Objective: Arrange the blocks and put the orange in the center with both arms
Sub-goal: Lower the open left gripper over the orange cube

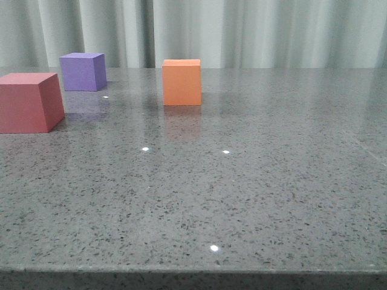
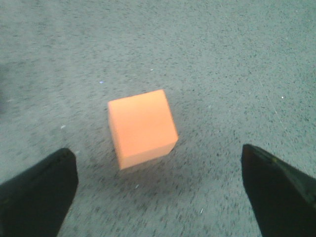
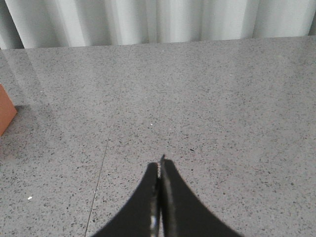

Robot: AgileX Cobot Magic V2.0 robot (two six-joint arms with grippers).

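The orange cube [image 1: 182, 81] stands on the grey speckled table near the back middle. The purple cube [image 1: 83, 71] stands at the back left and the pinkish-red cube [image 1: 29, 101] nearer at the far left. No gripper shows in the front view. In the left wrist view the orange cube [image 2: 142, 127] lies on the table, apart from my left gripper [image 2: 159, 185], which hangs above it, open wide and empty. My right gripper [image 3: 160, 165] is shut with nothing in it, over bare table; a corner of the orange cube [image 3: 6, 114] shows at that view's edge.
The grey stone table [image 1: 254, 181] has its front edge along the bottom of the front view. A pale curtain [image 1: 242, 30] hangs behind the table's far edge.
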